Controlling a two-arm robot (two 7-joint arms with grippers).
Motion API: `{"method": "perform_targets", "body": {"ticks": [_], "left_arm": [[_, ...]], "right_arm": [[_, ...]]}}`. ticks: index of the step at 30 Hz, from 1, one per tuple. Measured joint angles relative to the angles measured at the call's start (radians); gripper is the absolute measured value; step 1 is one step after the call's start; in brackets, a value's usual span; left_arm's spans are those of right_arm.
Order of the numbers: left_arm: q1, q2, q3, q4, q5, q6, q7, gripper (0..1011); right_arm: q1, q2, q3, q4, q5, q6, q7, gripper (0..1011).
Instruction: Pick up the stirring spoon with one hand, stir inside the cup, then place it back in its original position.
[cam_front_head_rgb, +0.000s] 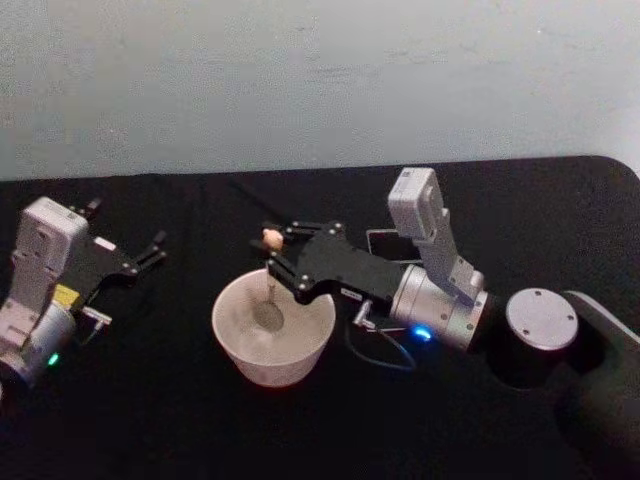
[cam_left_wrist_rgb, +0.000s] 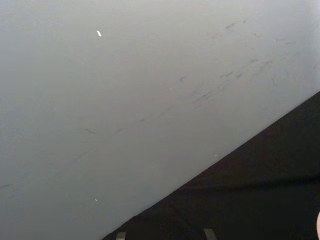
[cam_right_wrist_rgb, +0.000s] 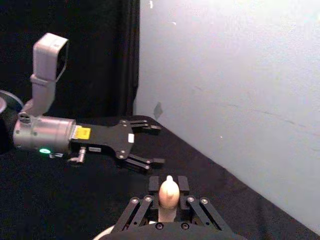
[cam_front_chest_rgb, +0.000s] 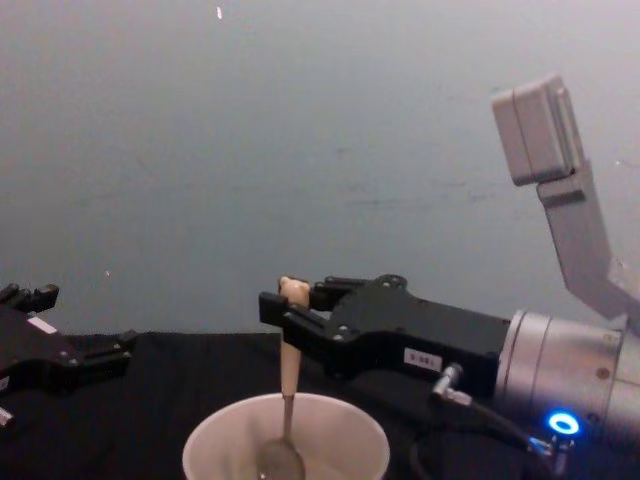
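The cream-white cup (cam_front_head_rgb: 232, 345) stands on the black table in front of me. In it stands the stirring spoon (cam_front_head_rgb: 270, 292), upright, its metal bowl low inside the cup and its beige handle (cam_front_chest_rgb: 289, 352) rising above the rim. My right gripper (cam_front_head_rgb: 272, 246) reaches in from the right and is shut on the handle just under the bear head (cam_right_wrist_rgb: 169, 191). My left gripper (cam_front_head_rgb: 126, 228) rests open at the left edge of the table, apart from the cup. The dark grey holder (cam_front_head_rgb: 384, 243) is mostly hidden behind the right arm.
A pale wall (cam_front_chest_rgb: 320, 150) closes off the back of the table. A cable (cam_front_head_rgb: 385, 358) loops on the cloth beside the right wrist. Black tabletop (cam_front_head_rgb: 180, 430) stretches in front of the cup.
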Motion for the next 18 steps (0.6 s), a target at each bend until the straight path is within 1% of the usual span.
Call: {"method": "perform_targets", "body": {"ticks": [5, 10, 17, 18], "left_arm": [[0.000, 0.000, 0.000, 0.000, 0.000, 0.000, 0.000, 1001], [0.000, 0.000, 0.000, 0.000, 0.000, 0.000, 0.000, 1001], [0.000, 0.000, 0.000, 0.000, 0.000, 0.000, 0.000, 1001], [0.000, 0.000, 0.000, 0.000, 0.000, 0.000, 0.000, 1001]], "right_arm": [[-0.002, 0.002, 0.012, 0.003, -0.003, 0.000, -0.002, 213], [-0.013, 0.018, 0.022, -0.008, -0.004, 0.002, 0.000, 214], [-0.045, 0.056, 0.036, -0.054, 0.007, 0.014, 0.015, 213], [-0.055, 0.065, 0.037, -0.071, 0.012, 0.018, 0.022, 214]]}}
